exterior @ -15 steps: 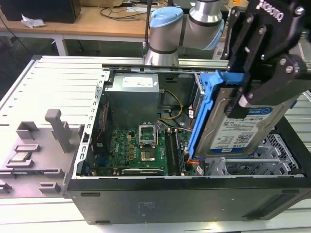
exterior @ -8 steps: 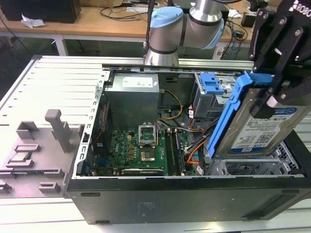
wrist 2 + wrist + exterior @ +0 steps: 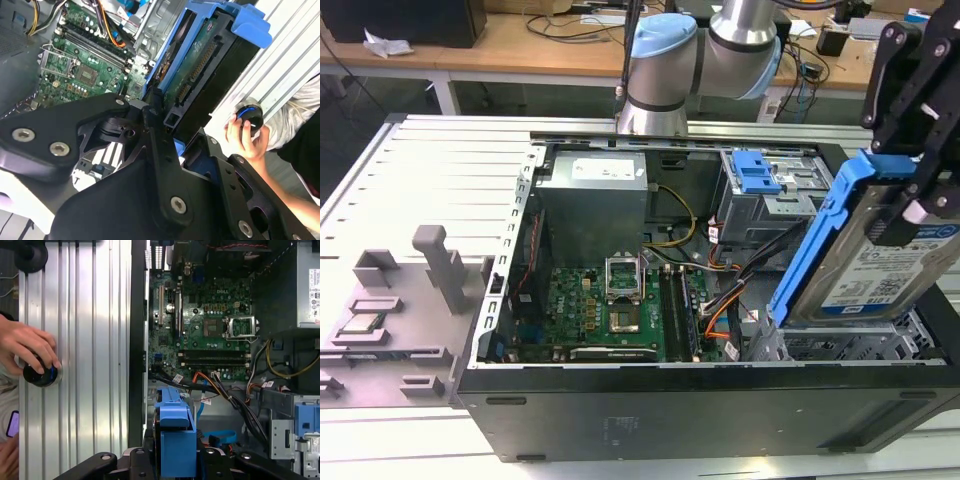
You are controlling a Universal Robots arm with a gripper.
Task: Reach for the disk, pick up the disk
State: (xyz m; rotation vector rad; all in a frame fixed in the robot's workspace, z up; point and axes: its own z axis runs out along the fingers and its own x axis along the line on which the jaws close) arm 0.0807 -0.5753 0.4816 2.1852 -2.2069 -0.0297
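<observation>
— How are the fingers (image 3: pixel 920 190) set?

— They are seen pinched on the disk (image 3: pixel 880 270), clamped at its upper end. In the second wrist view the black fingers (image 3: pixel 155 130) are pressed against the blue rails of the disk (image 3: pixel 200 65), and in the first wrist view the blue rail end (image 3: pixel 175 435) is gripped between the black linkages.

— Where is the disk found?

— It is held tilted, label side out, lifted above the open computer case (image 3: pixel 700 410) at the exterior view's right, over the perforated drive cage (image 3: pixel 850 348). Its lower end is seen close to the cage; whether contact is made cannot be told.

— What is seen further out?

— A green motherboard (image 3: pixel 610 310) is laid in the case floor, with orange and black cables (image 3: pixel 720 300) run beside it. A blue bracket (image 3: pixel 757 172) is seated in the bay at the rear. On the ribbed surface (image 3: pixel 85 340) beside the case, a round black-and-blue knob (image 3: pixel 40 374) is gripped by a person's hand (image 3: pixel 25 345).
</observation>
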